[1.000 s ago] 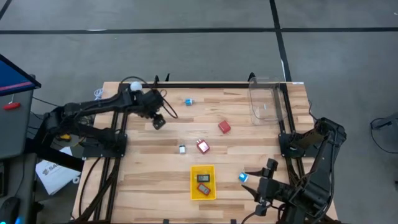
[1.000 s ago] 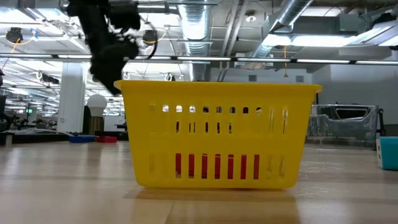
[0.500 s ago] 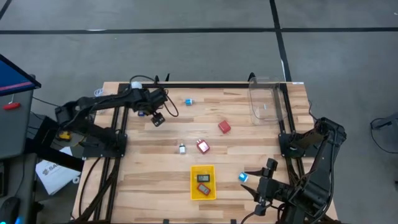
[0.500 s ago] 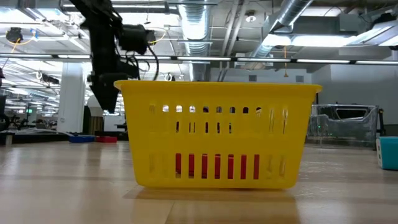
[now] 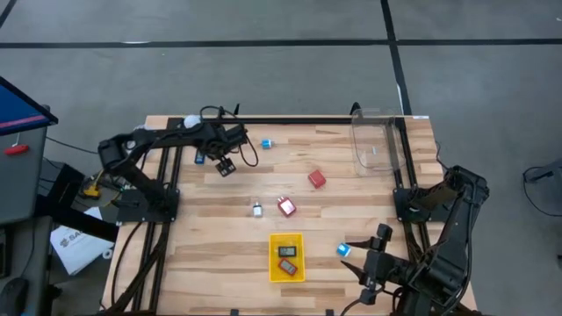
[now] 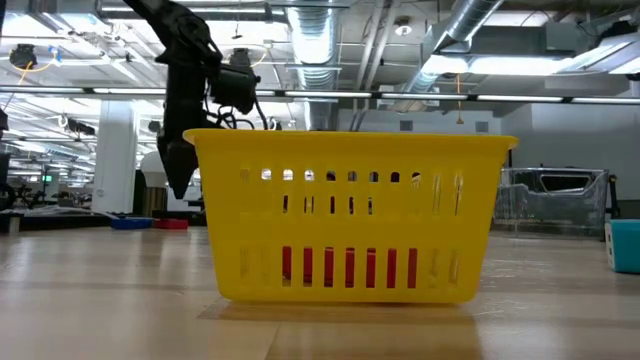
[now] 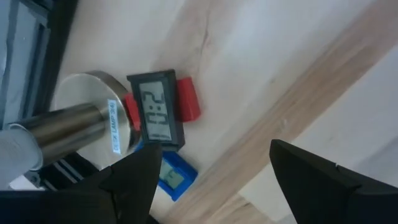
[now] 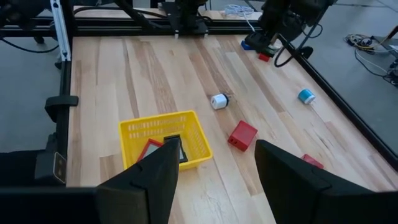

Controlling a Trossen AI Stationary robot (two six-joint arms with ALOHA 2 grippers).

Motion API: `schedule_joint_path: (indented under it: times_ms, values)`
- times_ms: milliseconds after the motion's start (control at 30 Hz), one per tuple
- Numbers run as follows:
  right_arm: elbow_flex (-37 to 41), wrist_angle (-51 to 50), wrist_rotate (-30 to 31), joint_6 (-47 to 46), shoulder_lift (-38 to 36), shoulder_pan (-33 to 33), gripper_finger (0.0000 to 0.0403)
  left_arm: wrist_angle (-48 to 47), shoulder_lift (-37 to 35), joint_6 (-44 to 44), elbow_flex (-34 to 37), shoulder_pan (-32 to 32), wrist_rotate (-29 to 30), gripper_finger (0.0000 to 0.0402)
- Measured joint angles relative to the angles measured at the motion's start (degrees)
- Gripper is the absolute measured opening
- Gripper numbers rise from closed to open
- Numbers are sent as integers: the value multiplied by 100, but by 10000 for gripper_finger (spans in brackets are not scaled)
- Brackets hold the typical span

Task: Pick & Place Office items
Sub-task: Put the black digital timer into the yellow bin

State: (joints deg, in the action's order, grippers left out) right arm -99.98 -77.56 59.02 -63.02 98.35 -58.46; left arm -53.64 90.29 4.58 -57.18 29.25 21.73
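My left gripper (image 5: 226, 165) stands open at the table's far left, pointing steeply down over a black display piece with a red part (image 7: 158, 115) and a small blue piece (image 7: 171, 177). Both lie by the round foot of the metal stand (image 7: 87, 112) of the white ball (image 5: 190, 122). The fingers touch nothing. My right gripper (image 5: 367, 259) hangs open above the near right of the table, beside a blue block (image 5: 343, 250). The yellow tray (image 5: 273, 268) holds a black piece and a red piece. More office items lie loose: a red block (image 5: 317, 179), a red-and-white piece (image 5: 286, 207) and two small white-and-blue ones (image 5: 257, 210) (image 5: 266, 143).
A clear plastic container (image 5: 378, 145) stands at the far right corner. Black frame rails run along the left, far and right edges of the table. In the low view the yellow tray (image 6: 350, 220) fills the middle, with the left arm (image 6: 185, 130) behind it.
My left gripper has sunk toward the table by the ball's stand and tipped to point more steeply down, while its arm has stretched out toward the far edge. My right arm has kept still.
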Motion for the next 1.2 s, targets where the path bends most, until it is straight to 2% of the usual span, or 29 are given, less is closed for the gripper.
schedule_joint_path:
  times_ms: [133, 467, 633, 900, 1200]
  values:
    - [0, 6, 0, 0, 0, -2, 203, 15, 23, 10, -106, 180, -407, 294]
    - [0, 0, -5, 26, 0, -2, 203, 141, 23, -201, -171, 512, -442, 294]
    - [0, 0, -7, 44, 0, -2, 203, 293, 27, -253, -173, 648, -661, 294]
    - [0, -6, -20, 64, 0, -2, 203, 338, 37, -581, -173, 536, 100, 294]
    - [0, -7, -10, 63, 0, -2, 203, 219, 258, -792, -303, 424, -23, 294]
